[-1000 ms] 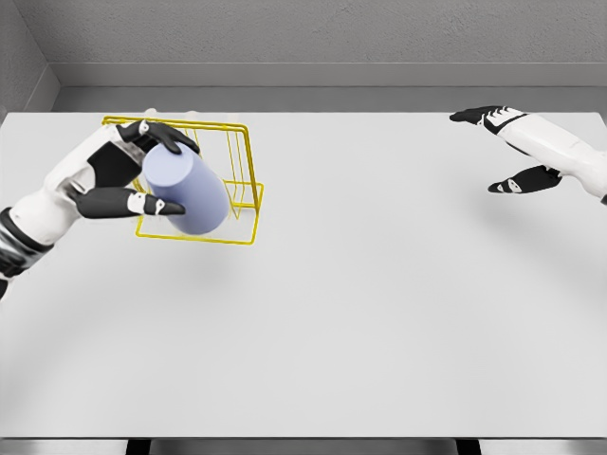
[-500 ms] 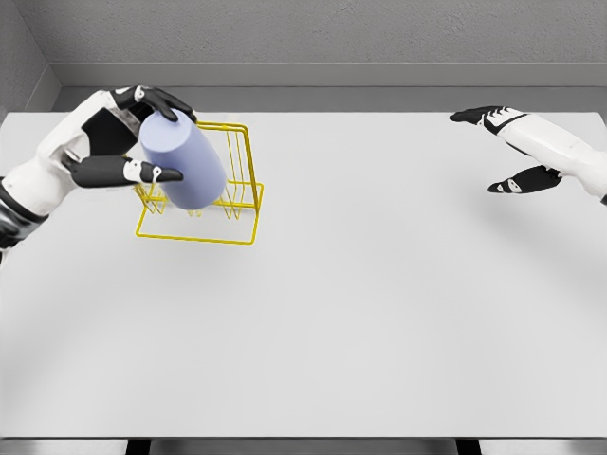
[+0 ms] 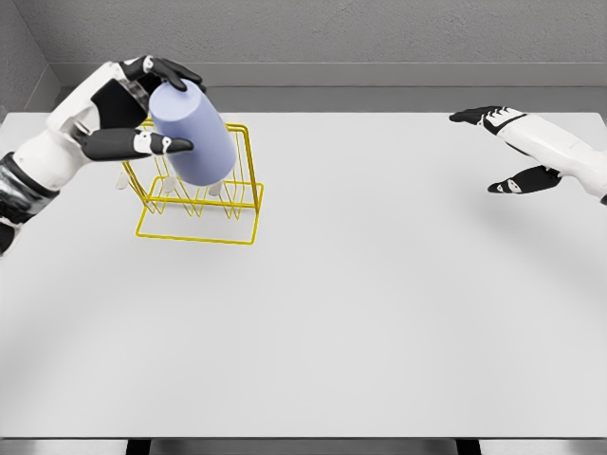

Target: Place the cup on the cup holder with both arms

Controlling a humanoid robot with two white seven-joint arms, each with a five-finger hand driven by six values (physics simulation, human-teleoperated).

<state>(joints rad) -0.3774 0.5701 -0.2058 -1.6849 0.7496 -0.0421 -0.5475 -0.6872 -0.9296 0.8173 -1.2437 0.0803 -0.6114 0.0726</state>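
The left hand (image 3: pixel 119 109) grips the tilted lavender cup (image 3: pixel 193 133) above the yellow wire cup holder (image 3: pixel 201 201); the right hand (image 3: pixel 517 152) hovers with fingers spread.

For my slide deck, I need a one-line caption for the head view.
Left hand holds the lavender cup tilted over the yellow wire cup holder; open right hand hovers apart.

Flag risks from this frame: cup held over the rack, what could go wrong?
1. The cup is tilted in the left hand above the yellow cup holder; lowered at this angle, its rim may catch a wire rather than slide onto a prong.
2. A snag could shove the light-looking wire holder across the table.
3. The right hand sits far off, open, so it cannot steady anything.
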